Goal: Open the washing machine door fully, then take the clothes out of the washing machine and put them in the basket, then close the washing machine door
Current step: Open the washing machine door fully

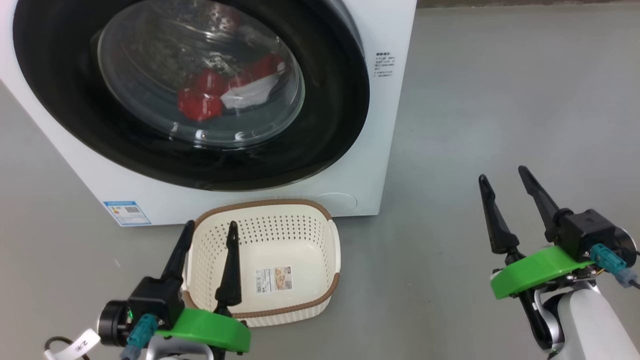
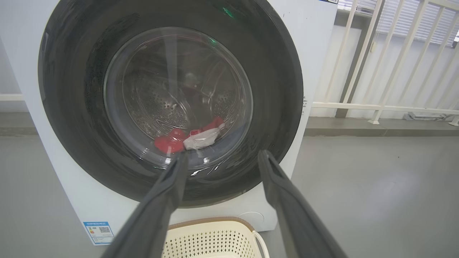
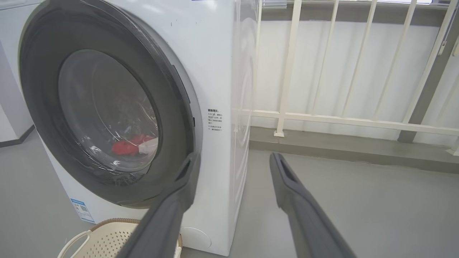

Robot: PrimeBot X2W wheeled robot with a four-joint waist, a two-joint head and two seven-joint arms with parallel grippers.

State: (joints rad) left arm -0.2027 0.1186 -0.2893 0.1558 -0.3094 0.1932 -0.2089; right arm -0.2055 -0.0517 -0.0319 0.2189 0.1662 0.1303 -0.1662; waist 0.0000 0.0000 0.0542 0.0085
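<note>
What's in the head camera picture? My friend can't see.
A white washing machine, round black door shut, red and white clothes behind its glass. A cream basket sits on the floor before it, left gripper and right gripper open nearby.

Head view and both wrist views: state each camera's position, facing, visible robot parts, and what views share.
Head view: head, looking down at the round glossy black washing machine door and cream perforated plastic basket; open left gripper and right gripper show.
Left wrist view: left wrist, squarely facing the door; own fingers.
Right wrist view: right wrist, facing the door obliquely; own fingers.
All share: red fabric clothes behind the door.
</note>
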